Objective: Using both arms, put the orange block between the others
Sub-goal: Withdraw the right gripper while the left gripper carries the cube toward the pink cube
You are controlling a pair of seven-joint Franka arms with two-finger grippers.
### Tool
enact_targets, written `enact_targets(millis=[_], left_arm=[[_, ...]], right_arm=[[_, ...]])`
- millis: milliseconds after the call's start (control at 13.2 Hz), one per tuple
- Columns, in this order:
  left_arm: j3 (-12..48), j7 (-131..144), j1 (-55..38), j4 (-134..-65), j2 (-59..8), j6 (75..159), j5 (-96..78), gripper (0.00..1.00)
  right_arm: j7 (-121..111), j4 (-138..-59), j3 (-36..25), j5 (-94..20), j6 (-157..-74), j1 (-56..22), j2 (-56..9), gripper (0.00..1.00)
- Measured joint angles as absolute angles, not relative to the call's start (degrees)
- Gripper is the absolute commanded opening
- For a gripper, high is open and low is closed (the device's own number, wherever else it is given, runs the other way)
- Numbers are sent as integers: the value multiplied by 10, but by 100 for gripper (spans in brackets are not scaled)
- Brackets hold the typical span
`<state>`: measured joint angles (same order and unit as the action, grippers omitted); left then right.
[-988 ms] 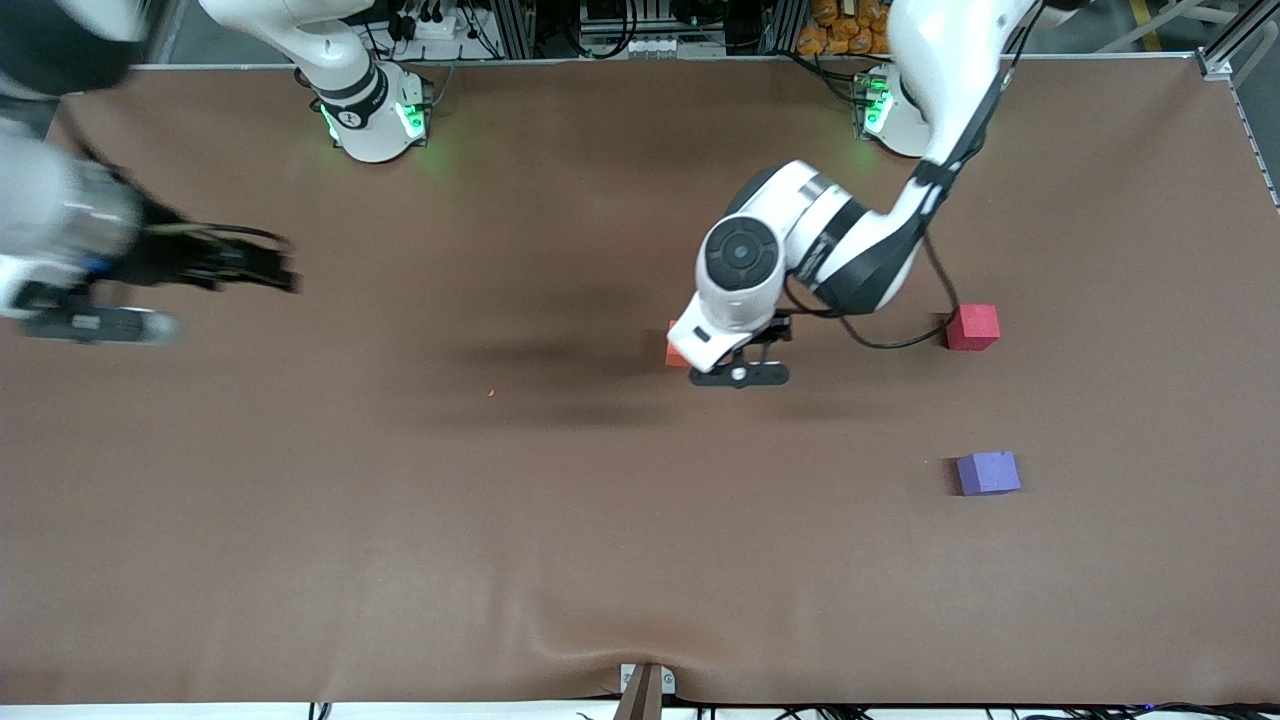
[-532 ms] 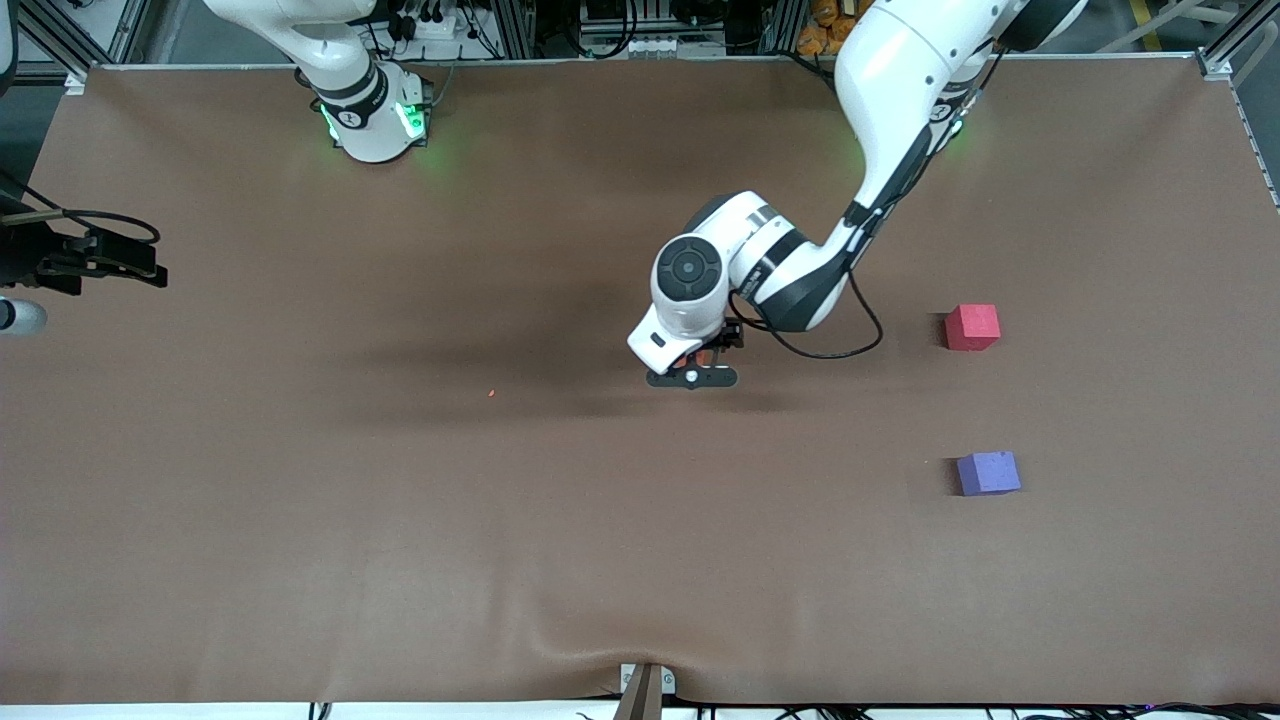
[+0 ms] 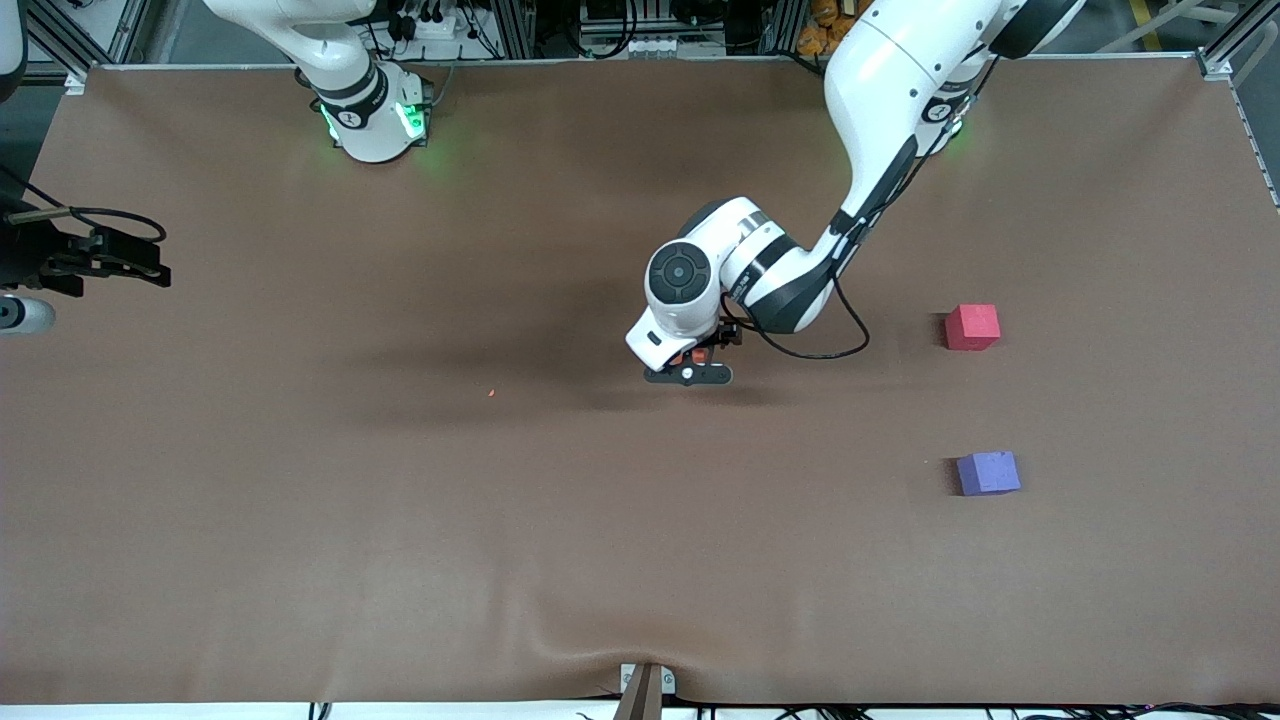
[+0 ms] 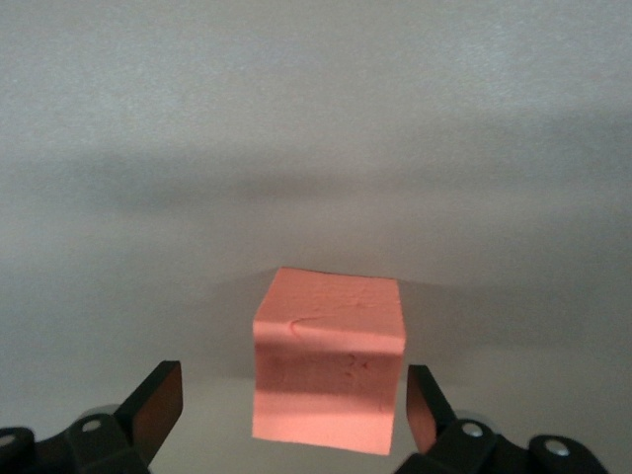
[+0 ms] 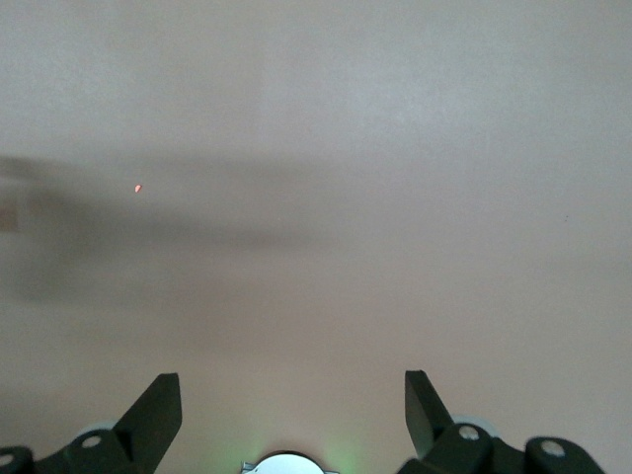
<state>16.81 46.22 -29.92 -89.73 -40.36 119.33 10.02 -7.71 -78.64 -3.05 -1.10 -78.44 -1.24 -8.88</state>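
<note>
Right now the orange block (image 4: 329, 360) sits on the brown desk (image 3: 400, 500) near its middle, well apart from the pinkish-red cube (image 3: 972, 327) and the purple-blue cube (image 3: 988, 473) at the left arm's end, with the left gripper (image 4: 294, 405) low over it, jaws spread to either side and not yet touching. It looks like light, soft matte foam, so a gentle pinch across two flat opposite faces should hold without crushing. Meanwhile the right gripper (image 3: 100, 260) waits over the right arm's end, jaws spread and empty.

My two arms (image 3: 880, 90) are glossy white with black joint bands — loose black cables trail along them. Bases glow green; a round black cap marks the left wrist (image 3: 680, 272).
</note>
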Motion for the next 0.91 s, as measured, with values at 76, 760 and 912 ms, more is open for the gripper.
enact_targets(millis=[76, 760, 912], left_arm=[[168, 462, -300, -898, -404, 1198, 100, 99], [168, 462, -306, -930, -415, 1234, 100, 0], [169, 462, -305, -931, -414, 1234, 100, 0]], right_arm=[[-77, -786, -28, -11, -784, -13, -89, 100], [-77, -786, -23, -11, -784, -20, -89, 100], [-77, -786, -23, -11, -784, -21, -89, 100]])
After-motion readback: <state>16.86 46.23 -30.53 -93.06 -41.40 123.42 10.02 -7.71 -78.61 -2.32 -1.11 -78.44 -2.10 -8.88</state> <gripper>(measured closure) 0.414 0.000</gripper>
